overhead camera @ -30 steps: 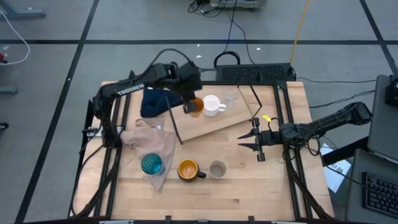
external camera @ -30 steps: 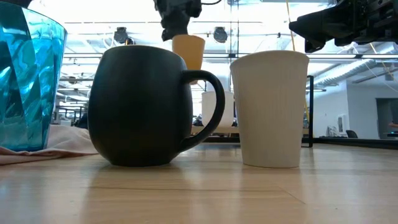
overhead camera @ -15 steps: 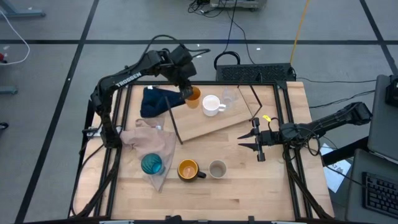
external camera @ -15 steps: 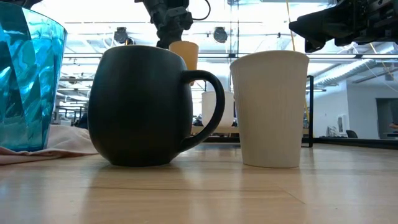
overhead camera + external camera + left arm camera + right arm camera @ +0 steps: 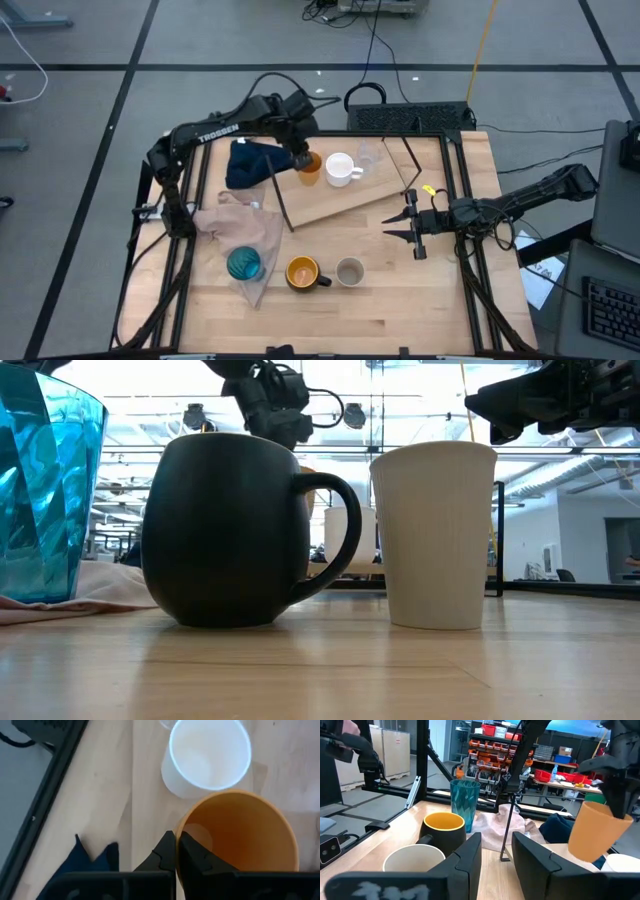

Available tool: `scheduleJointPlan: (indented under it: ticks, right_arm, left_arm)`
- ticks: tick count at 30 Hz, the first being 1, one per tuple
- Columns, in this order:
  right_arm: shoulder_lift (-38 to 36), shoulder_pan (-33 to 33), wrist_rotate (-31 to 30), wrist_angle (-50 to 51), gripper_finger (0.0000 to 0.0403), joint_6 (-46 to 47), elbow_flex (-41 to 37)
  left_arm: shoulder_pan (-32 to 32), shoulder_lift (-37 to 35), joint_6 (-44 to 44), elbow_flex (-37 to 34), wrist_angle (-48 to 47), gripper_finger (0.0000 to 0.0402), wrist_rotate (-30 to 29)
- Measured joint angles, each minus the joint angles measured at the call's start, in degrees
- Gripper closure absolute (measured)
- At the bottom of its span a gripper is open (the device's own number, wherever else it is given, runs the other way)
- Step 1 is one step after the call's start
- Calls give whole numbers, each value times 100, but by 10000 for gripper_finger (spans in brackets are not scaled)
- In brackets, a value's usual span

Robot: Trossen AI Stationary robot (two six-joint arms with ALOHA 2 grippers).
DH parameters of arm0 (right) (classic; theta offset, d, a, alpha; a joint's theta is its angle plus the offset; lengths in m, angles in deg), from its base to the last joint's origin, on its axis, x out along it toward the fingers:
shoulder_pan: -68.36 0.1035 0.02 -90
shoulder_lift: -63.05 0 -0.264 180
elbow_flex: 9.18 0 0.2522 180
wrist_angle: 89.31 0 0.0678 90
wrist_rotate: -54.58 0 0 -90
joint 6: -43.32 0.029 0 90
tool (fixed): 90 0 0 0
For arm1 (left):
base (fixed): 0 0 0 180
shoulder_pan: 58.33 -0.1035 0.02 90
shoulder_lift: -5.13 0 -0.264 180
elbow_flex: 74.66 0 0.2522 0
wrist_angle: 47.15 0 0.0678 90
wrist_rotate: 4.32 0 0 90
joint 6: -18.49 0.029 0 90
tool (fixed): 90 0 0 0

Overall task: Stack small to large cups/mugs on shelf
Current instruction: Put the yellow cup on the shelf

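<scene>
My left gripper [image 5: 300, 158] is shut on the small orange cup [image 5: 309, 165] over the left part of the shelf [image 5: 340, 202], just left of the white handled mug [image 5: 340, 168]. The clear cup [image 5: 368, 157] stands on the shelf to the right of the mug. The teal tumbler [image 5: 243, 263], the dark mug with orange inside [image 5: 302, 272] and the grey-beige cup [image 5: 349, 271] stand on their bases in a row near the table's near edge. My right gripper [image 5: 412, 226] is open and waits at the table's right side, touching nothing. My left gripper pinches the orange cup's rim [image 5: 176, 831], one finger [image 5: 197, 857] inside the cup and the other [image 5: 162, 854] outside. It comes from above, pointing down. The cup [image 5: 595, 832] hangs tilted below the fingers; whether its base touches the shelf I cannot tell.
A dark blue cloth [image 5: 250, 163] lies left of the shelf, and a pinkish-beige cloth [image 5: 240, 222] spreads under the teal tumbler. The shelf's thin black rods [image 5: 278, 195] stand at its ends. Bare tabletop [image 5: 400, 300] lies to the near right.
My left gripper has carried the orange cup a little toward the far edge and then down, beside the white mug. In the low view the cup has sunk from above the dark mug to behind it. My right arm has kept still.
</scene>
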Motion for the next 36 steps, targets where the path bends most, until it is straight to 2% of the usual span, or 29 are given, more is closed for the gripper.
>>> scheduleJointPlan:
  ticks: [12,36]
  right_arm:
    - [0,-1,0,171,303,31,-2]
    - [0,0,0,227,303,65,-2]
  left_arm:
    - [-123,-2,118,-444,390,399,-91]
    - [-118,-6,134,-479,574,398,-164]
